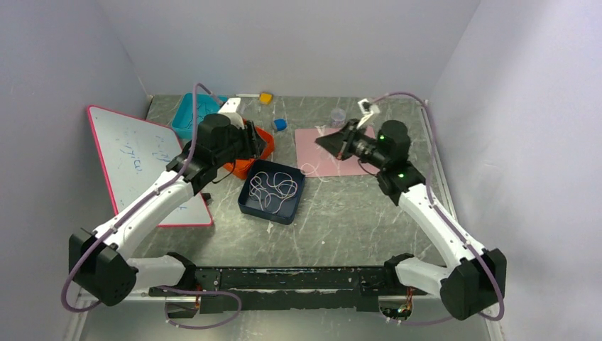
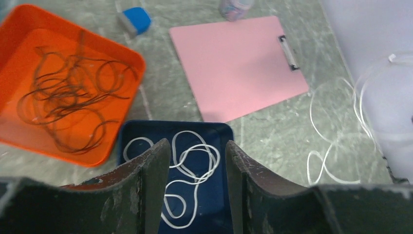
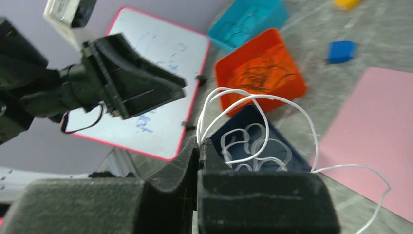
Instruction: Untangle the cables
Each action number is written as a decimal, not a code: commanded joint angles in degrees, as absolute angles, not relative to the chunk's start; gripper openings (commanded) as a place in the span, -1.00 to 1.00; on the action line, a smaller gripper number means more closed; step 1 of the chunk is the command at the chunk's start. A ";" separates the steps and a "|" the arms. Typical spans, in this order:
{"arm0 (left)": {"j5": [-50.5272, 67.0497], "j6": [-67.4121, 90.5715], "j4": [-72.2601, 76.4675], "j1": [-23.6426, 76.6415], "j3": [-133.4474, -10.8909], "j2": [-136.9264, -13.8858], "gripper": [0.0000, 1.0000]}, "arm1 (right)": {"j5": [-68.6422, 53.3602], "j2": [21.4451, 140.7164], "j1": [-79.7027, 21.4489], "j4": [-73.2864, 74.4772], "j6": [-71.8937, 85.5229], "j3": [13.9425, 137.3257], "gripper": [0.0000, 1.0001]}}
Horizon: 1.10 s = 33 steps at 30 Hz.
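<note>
Left gripper (image 2: 197, 146), fingers standing wide apart and gripping nothing, is hovering above the trays. Dark cables (image 2: 68, 97) are lying in overlapping loops in the orange tray (image 2: 19, 39). White cables (image 1: 273, 186) are coiling loosely in the navy tray (image 1: 245, 202). Right gripper (image 3: 200, 144), fingers pinching closed on one white cable (image 3: 314, 141), is holding it raised, its tail trailing toward the pink clipboard (image 2: 234, 63). Judgement: colours are looking separated, and only this one strand is waiting for placement.

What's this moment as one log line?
right fingers shut on white cable; left fingers open, empty; dark cables in orange tray
</note>
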<state>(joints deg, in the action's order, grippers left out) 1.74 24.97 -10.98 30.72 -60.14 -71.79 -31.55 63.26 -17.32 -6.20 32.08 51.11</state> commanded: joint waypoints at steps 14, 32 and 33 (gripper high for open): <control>-21.18 25.04 -20.20 29.59 -58.12 -59.46 0.00 | -16.58 82.50 -44.18 -15.56 32.24 61.39 -1.00; -20.27 25.84 -20.13 29.60 -56.60 -59.55 -0.02 | -5.87 93.79 -46.92 -10.59 26.31 61.49 -1.00; -20.18 25.84 -20.07 29.61 -56.60 -59.65 -0.02 | -5.44 94.54 -47.15 -9.92 25.40 61.82 -1.00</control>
